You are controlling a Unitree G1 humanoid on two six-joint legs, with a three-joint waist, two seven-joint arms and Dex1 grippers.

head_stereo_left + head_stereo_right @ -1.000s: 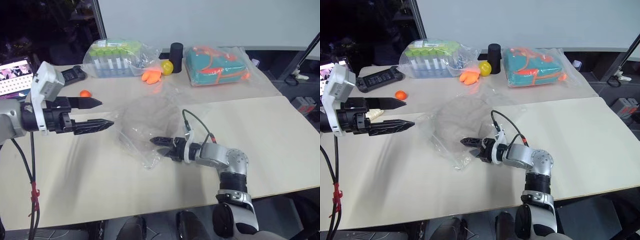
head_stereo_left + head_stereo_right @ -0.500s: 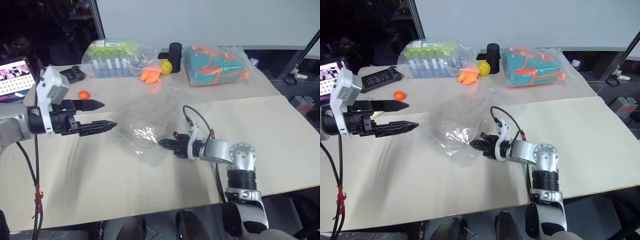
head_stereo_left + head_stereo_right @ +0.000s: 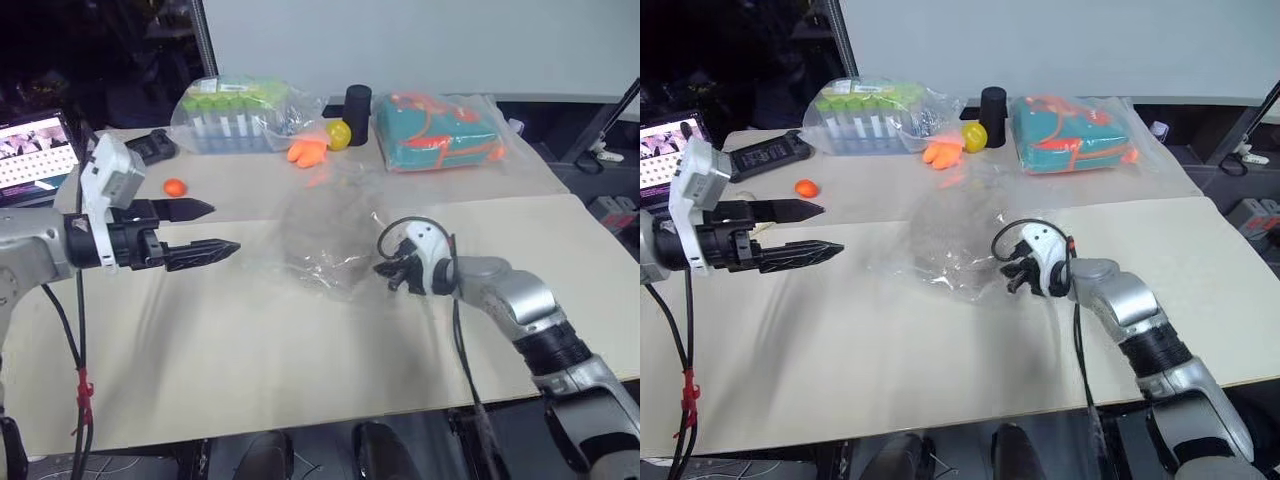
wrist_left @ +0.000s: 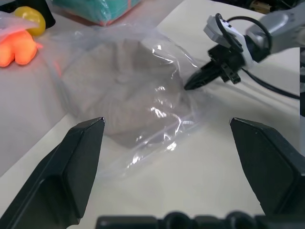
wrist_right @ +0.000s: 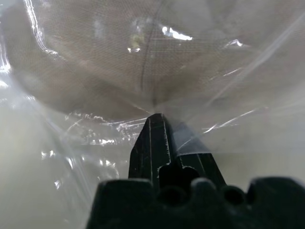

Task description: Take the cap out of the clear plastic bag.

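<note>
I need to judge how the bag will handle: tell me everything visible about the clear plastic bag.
The clear plastic bag is thin, glossy and crinkled, lying flat mid-table with the tan cap inside it. Its near edge is bunched into shiny folds. The right pincer is shut on the film at the bag's edge, beside the cap. The left pincer hangs open, apart from it.

Cap (image 4: pixel 119 90) tan-grey, dull through the clear bag (image 4: pixel 162 102), which carries white glints. Table (image 3: pixel 300 360) pale beige. Both grippers' fingers black: left (image 3: pixel 200 232), right (image 4: pixel 190 85); right wrist housing white and grey. Behind: orange ball (image 3: pixel 174 186), yellow ball (image 3: pixel 338 133), black cylinder (image 3: pixel 357 101), teal-and-orange pack (image 3: pixel 440 132), green-capped tubes (image 3: pixel 232 108).
</note>
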